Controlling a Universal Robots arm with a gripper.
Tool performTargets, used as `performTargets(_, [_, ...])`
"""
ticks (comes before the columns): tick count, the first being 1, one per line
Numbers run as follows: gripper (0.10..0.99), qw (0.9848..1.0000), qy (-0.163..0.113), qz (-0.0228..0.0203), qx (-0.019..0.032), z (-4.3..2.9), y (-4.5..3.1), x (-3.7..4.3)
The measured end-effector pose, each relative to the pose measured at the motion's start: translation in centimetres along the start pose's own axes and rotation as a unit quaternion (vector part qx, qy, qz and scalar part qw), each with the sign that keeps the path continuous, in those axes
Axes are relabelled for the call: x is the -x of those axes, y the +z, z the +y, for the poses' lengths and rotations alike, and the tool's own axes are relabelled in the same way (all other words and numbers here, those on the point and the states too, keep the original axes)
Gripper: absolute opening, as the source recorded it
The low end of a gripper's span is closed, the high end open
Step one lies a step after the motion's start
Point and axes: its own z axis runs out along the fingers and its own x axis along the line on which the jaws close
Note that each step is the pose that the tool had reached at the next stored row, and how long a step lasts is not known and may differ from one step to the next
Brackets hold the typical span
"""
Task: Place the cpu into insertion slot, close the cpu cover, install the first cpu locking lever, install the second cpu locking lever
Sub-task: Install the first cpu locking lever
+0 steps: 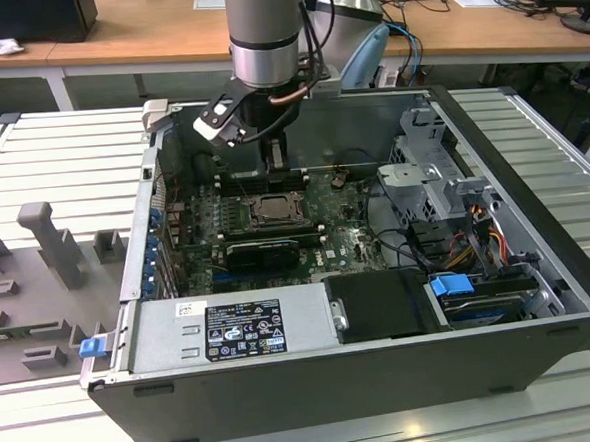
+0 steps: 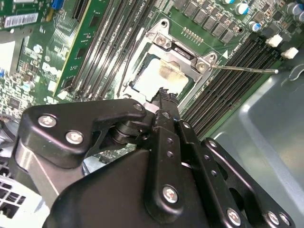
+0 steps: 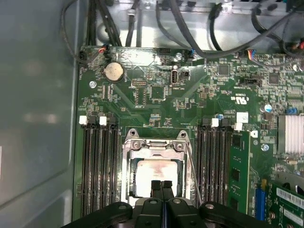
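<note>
Nearest the exterior camera: computer case [image 1: 316, 400], open side up, on the slatted table [image 1: 60, 145]. Arm [image 1: 263, 23] reaches down into it over the motherboard [image 1: 346, 240]. Gripper [image 3: 162, 186] hangs just above the insertion slot [image 1: 273, 208], fingers pressed together, holding nothing. Black memory slots [image 3: 97, 166] flank the slot on both sides. cpu cover [image 3: 154, 146] lies flat on the slot. cpu [image 3: 152, 172] sits in the slot, pale face showing through the cover's cut-out, fingertips over its edge; touching or not, cannot tell. Thin lever rod [image 2: 247, 70] sticks out from a cover corner over the memory slots in the second wrist view; latched or not, cannot tell.
</note>
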Motion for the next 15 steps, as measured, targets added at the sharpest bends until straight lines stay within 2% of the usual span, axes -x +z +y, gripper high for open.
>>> performTargets(7, [0.106, 0.9998, -0.021, 0.0011, 0.0003, 0.0, 0.0, 0.0])
performTargets(15, [0.106, 0.9987, -0.05, 0.0026, 0.0008, 0.0, 0.0, 0.0])
